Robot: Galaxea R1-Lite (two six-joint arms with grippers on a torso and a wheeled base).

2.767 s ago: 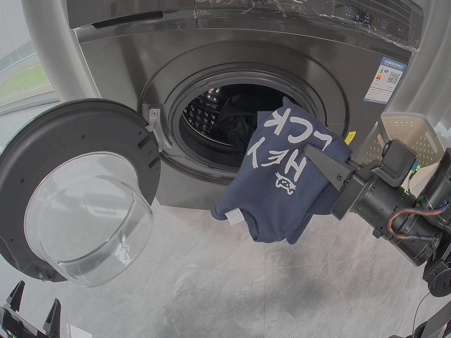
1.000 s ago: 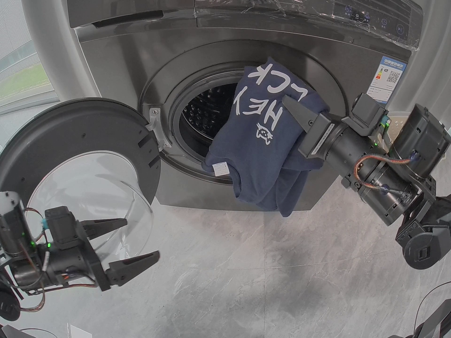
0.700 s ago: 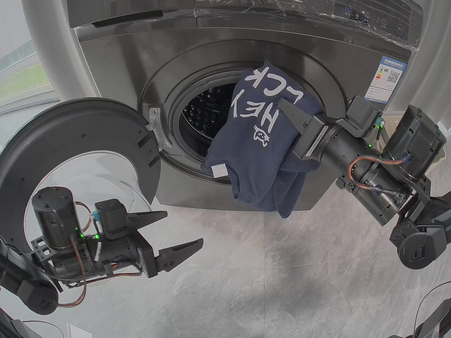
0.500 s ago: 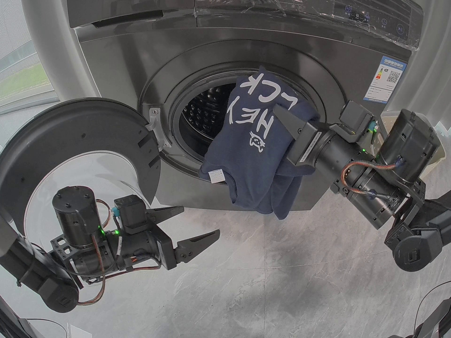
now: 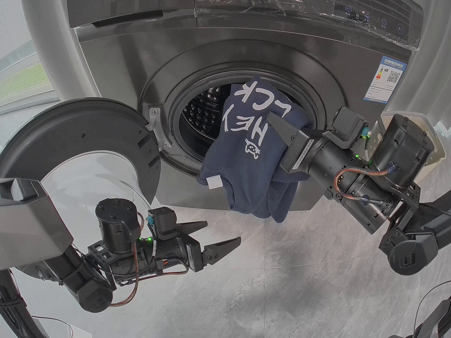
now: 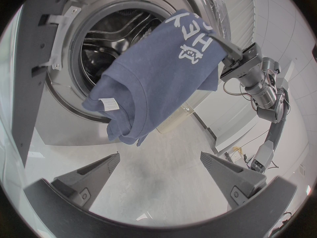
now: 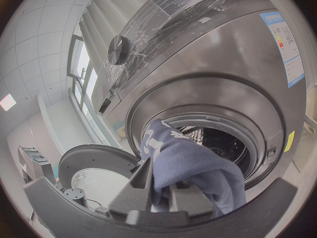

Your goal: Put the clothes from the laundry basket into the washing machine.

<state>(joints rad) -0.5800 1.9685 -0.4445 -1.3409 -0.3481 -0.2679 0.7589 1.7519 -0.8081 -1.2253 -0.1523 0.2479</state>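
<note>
Right at the mouth of the washing machine [image 5: 136, 66], the right gripper [image 5: 278, 126] squeezes the dark blue T-shirt [image 5: 249, 165], which hangs down toward six o'clock, with the drum [image 5: 202, 113] at ten o'clock, while the left gripper [image 5: 223, 232] sits wide apart and empty at seven o'clock.

Grey marbled floor [image 5: 291, 287], white tiled ceiling [image 7: 33, 50], window [image 5: 19, 71] at the left.

Left end effector [image 5: 221, 234] low, jaws apart; right end effector [image 5: 274, 123] raised, clamped on navy shirt [image 5: 244, 165].
</note>
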